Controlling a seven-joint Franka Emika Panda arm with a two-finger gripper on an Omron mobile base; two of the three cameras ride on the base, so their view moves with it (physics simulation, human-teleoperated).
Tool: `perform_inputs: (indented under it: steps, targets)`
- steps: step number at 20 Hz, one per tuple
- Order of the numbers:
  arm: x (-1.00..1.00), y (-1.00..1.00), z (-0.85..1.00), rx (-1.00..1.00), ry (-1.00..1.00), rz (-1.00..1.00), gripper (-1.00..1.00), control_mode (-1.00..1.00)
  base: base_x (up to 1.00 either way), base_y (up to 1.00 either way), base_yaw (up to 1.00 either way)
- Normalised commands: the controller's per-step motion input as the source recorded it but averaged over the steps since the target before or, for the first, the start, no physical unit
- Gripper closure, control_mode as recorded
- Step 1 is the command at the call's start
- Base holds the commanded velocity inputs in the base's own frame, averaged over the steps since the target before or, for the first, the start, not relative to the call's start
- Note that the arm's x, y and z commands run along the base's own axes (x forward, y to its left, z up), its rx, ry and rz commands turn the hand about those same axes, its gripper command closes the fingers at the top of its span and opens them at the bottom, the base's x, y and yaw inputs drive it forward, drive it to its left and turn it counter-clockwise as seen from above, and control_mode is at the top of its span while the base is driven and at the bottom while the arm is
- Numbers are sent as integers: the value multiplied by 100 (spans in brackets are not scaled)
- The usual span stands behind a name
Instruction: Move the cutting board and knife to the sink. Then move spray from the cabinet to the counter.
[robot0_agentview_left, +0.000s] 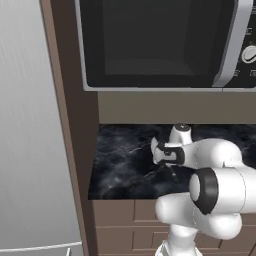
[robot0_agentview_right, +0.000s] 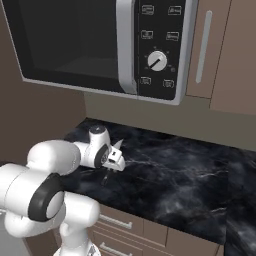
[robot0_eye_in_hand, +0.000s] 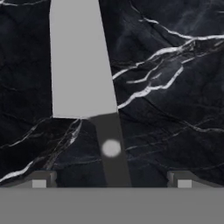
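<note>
On the counter (robot0_agentview_right: 190, 170), toward its left end and below the microwave (robot0_agentview_right: 100, 40), you had the gripper (robot0_eye_in_hand: 111, 178) held low over the black marble surface. Its two fingertips (robot0_eye_in_hand: 39, 179) stood spread wide apart, one on each side of the knife (robot0_eye_in_hand: 87, 87), and neither touched it. You held nothing in the gripper.

In the hand view, the knife lay flat on the counter. Its broad silver blade ran up toward the top edge of that view, and its short dark handle, marked with a pale round spot, pointed down between the two fingertips. The handle sat midway between them, with bare counter visible on either side.

In the left base view, the gripper (robot0_agentview_left: 172, 170) hung over the counter behind the arm's white upper links, which hid most of the surface beneath it. The counter's left end met a brown side panel (robot0_agentview_left: 65, 125), and a grey refrigerator (robot0_agentview_left: 30, 125) stood beyond that panel.

In the right base view, the gripper (robot0_agentview_right: 111, 170) pointed down at the counter near its left end, well back from the front edge, above brown drawers (robot0_agentview_right: 130, 225) with silver handles. You could not make out the knife in either base view.
</note>
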Motion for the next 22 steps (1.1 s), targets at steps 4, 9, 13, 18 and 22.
perform_inputs:
  steps: [4, 9, 13, 18, 22]
  targets:
    - [18, 0, -13, 0, -2, 0, -100, -100, 0, 0, 0]
    - [15, 0, -16, 0, -1, 0, -100, -100, 0, 0, 0]
    - [13, 0, -15, 0, 0, 1, -100, -100, 0, 0, 0]
    - [8, 0, -14, 0, 0, 1, -100, -100, 0, 0, 0]
    - [4, 0, -16, 0, 0, 1, -100, -100, 0, 0, 0]
